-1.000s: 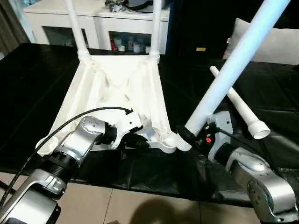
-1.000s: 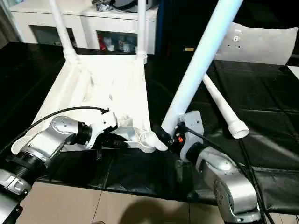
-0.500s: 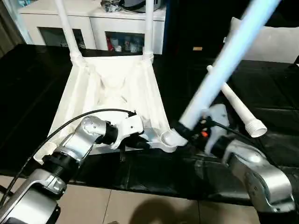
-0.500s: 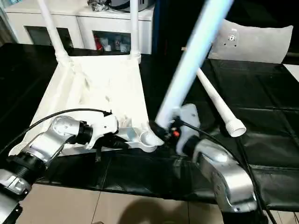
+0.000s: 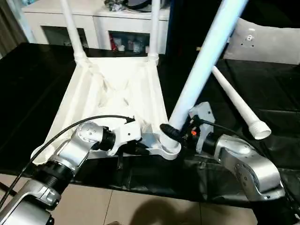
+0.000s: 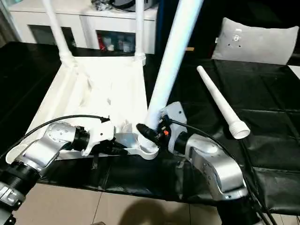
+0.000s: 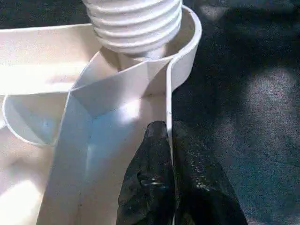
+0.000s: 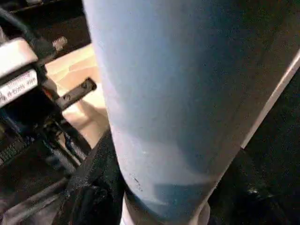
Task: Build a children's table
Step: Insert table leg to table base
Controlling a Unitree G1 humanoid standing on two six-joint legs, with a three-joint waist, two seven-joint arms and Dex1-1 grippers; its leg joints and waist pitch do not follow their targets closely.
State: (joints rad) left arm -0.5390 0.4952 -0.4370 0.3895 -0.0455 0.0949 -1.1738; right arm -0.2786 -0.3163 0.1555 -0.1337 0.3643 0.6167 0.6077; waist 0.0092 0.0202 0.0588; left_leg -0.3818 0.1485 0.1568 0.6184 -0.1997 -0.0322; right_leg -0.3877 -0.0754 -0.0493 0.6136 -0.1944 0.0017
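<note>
Tabletop: the white tabletop (image 5: 117, 93) lies underside up at centre-left of the head views, its ribs showing, on the black desk (image 5: 37, 79).
Fitted legs: two legs (image 5: 70, 26) stand upright in the far corner sockets, upper left of the frame.
Held leg: the leg (image 5: 201, 61) slants up to the top edge, its threaded end (image 7: 133, 23) set in the near-right socket (image 5: 168, 151) (a second ago that end hung just right of the socket, and the leg leaned further right).
Spare leg: a fourth leg (image 5: 236, 105) lies on the desk at right.
Left tool (image 7: 171, 180): pressed together, pinching the tabletop's near rim.
Right tool (image 5: 176, 133): clamped round the held leg near its base.
Room: white cabinet (image 5: 98, 23) with glass doors behind; grey-white cushion (image 5: 272, 44) upper right; pale tiled floor (image 5: 140, 211) below.
Writing: a label on the left tool, unreadable.
</note>
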